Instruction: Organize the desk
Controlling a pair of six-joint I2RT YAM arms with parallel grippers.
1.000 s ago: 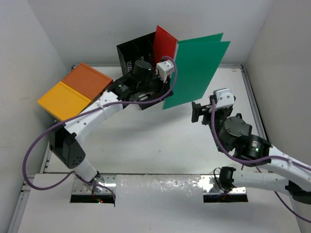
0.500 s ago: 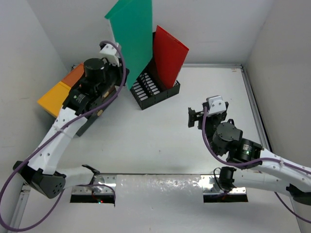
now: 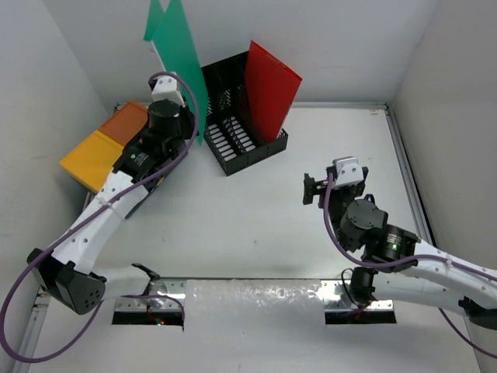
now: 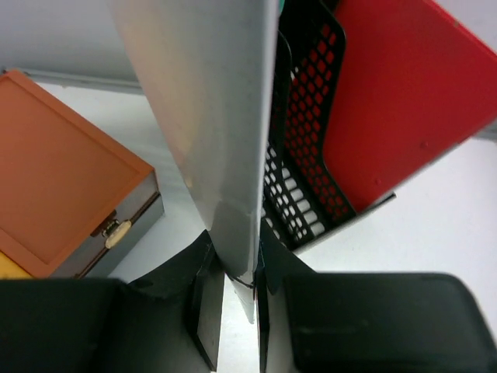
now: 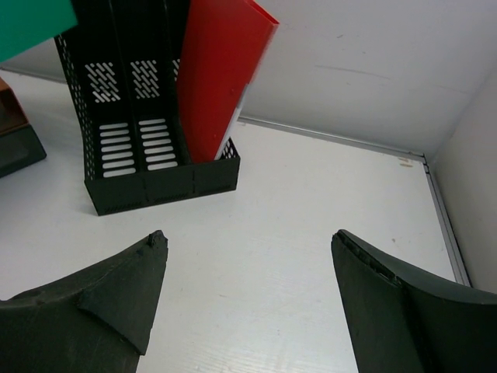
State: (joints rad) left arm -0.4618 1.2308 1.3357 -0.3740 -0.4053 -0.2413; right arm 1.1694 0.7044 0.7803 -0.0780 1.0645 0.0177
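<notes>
On the white tabletop [image 3: 256, 217], the black file rack [image 3: 233, 144] already held the red folder [image 3: 270, 89]. The green folder [image 3: 180, 70], clamped upright in the left end effector [image 4: 235, 291], was not yet filed. The right end effector [image 5: 248, 249] stood spread, empty.

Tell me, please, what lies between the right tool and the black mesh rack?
Only bare desk separates the right tool from the rack, as the right wrist view shows.

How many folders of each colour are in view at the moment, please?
green folder: 1
red folder: 1
Total: 2
</notes>
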